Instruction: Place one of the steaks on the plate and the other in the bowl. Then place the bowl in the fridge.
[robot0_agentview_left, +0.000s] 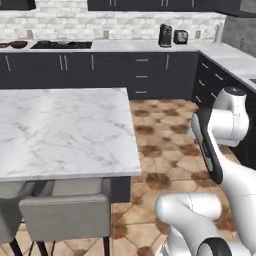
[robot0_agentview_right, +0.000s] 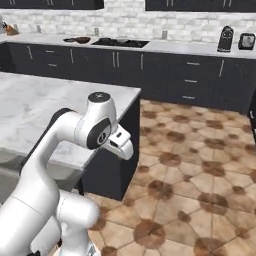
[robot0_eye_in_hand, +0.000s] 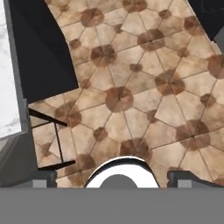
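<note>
Hand view: spread pincer (robot0_eye_in_hand: 112, 178) looks down at floor tiles (robot0_eye_in_hand: 144, 87), marble island (robot0_agentview_left: 60, 130) and grey stool (robot0_agentview_left: 65, 215) nearby.

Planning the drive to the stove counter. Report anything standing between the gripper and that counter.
The marble island does: its corner lies between the open gripper and the stove. The tiled floor beside the island runs bare up to the cabinets.
</note>
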